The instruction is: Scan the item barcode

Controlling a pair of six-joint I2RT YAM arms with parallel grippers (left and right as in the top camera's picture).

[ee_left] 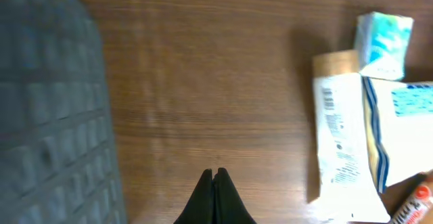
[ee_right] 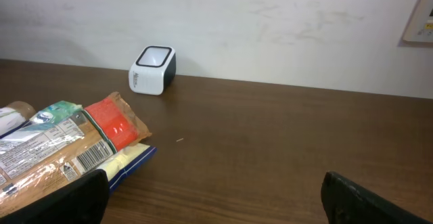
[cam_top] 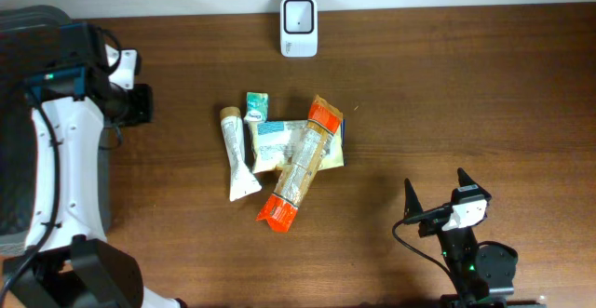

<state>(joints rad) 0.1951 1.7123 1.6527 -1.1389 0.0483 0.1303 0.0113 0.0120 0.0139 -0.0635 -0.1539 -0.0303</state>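
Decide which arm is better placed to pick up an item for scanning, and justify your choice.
Probably the right. The right claw stands open, facing the wall to the right of the orange-ended packet, whose barcode shows in its wrist view. The left claw is shut on nothing and would have to open first.

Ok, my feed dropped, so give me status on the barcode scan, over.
Left gripper: jaws shut, empty. Right gripper: jaws open, empty. Item pile mid-table, ungripped. Scanner at far edge, nothing blocking it.

Likely a mock shop checkout: barcode scanner [cam_top: 299,26] and packaged goods [cam_top: 300,164] on wooden table [cam_top: 466,85].
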